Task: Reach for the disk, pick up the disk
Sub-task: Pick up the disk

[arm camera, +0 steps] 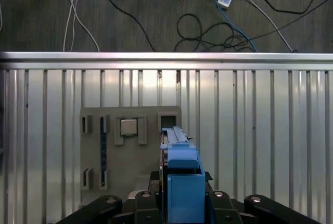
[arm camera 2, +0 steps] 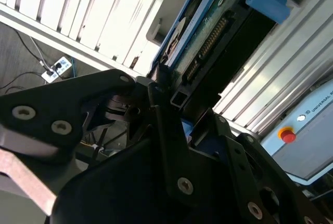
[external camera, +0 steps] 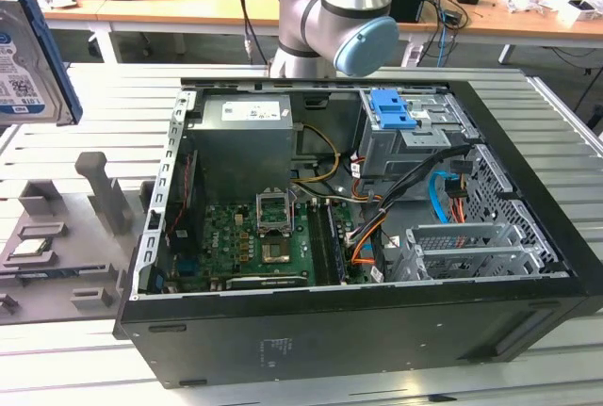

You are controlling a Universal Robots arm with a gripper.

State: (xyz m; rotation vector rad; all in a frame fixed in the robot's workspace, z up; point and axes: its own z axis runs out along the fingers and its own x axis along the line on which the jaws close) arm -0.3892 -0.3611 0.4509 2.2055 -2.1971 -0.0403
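gripper [arm camera: 183, 201] clamped on the disk [external camera: 21, 57], exterior view's upper left | risk: narrow edge hold may slip, dropping it onto grey fixture [arm camera: 130, 172]

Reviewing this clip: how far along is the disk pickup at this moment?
Done: the reach, and seemingly the pickup. In the first wrist view the gripper is shut on the disk, with a finger on either side. In hand: the disk hangs in the air, clear of the grey holder beneath it; the exterior view has it high at that view's left. Left: nothing of the pickup that I can see.
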